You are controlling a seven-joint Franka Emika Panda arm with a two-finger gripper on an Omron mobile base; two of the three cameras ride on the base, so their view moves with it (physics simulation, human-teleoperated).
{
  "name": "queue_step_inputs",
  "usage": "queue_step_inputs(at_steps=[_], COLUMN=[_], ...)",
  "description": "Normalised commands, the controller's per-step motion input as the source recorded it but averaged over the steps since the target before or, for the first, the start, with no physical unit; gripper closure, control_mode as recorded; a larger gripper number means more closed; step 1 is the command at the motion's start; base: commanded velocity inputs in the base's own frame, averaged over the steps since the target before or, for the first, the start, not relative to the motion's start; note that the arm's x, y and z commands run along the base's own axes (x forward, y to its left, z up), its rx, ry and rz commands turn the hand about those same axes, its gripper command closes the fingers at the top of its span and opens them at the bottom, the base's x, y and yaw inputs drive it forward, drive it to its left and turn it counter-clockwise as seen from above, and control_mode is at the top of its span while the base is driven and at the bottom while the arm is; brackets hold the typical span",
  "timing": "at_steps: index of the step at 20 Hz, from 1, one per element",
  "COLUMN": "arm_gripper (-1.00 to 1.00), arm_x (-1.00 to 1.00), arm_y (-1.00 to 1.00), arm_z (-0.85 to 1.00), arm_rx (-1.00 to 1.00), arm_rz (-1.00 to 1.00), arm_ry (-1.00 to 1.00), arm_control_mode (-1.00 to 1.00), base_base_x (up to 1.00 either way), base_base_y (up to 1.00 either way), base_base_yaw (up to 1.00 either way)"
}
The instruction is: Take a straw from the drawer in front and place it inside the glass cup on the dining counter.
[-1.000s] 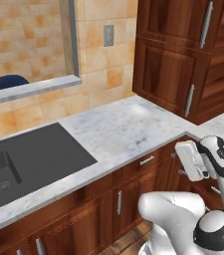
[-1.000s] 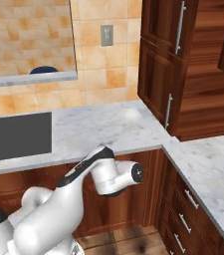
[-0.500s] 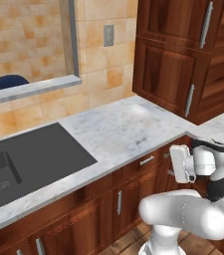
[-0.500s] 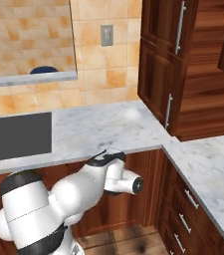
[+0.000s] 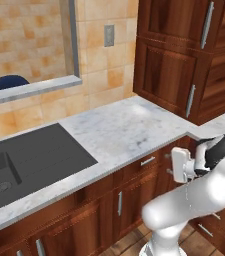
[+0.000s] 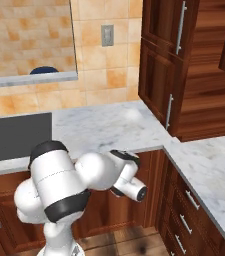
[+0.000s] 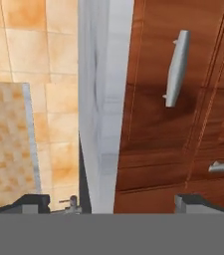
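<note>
Plainly, the task has barely begun. The robot's two-finger gripper (image 5: pixel 169 164) stands with its jaws wide apart and nothing between them, level with the dark reddish-wood drawer (image 5: pixel 143 170) just under the edge of the white grey-veined marble worktop (image 5: pixel 129 127). The drawer's front is flush with its neighbours, so it has not been opened.

The thin pinkish-red and white straw is presumably inside that shut drawer, straight ahead of the fingers and hidden. In the hand view the gripper (image 7: pixel 112 204) is rolled onto its side. The drawer (image 7: pixel 153 99) and its short silver bar handle (image 7: pixel 175 67) lie ahead of the tips and toward one finger, near but not touching.

Everything is left to do — reach the handle, pull the drawer out, pick up the straw, carry it to the cup and drop it in.

Compared with a second ago, both base views frame the room the same way, so the base has stood still while the arm moved. In the left base view the hand has stayed at about drawer height and come closer to the handle (image 5: pixel 147 161). The elbow has swung upward, and the jaws have stayed spread throughout.
</note>
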Motion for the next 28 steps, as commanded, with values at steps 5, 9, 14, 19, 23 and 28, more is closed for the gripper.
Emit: queue_step_inputs(at_steps=[5, 9, 14, 19, 23, 28], arm_gripper=[-1.00, -1.00, -1.00, -1.00, -1.00, -1.00], arm_x=[0.22, 0.24, 0.26, 0.22, 0.21, 0.22], arm_y=[0.00, 0.00, -0.02, -0.11, -0.14, -0.03], arm_z=[-0.24, -0.31, -0.31, -0.20, -0.09, 0.00], arm_rx=[0.03, 0.03, 0.04, 0.05, 0.05, 0.04], arm_rz=[0.00, 0.00, -0.01, 0.00, 0.00, 0.00], arm_ry=[-0.16, -0.11, -0.02, 0.00, -0.01, -0.07], arm_control_mode=[-1.00, -1.00, -1.00, -1.00, -1.00, -1.00], base_base_x=[0.00, 0.00, 0.00, 0.00, 0.00, 0.00], base_base_y=[0.00, 0.00, 0.00, 0.00, 0.00, 0.00], base_base_yaw=[0.00, 0.00, 0.00, 0.00, 0.00, 0.00])
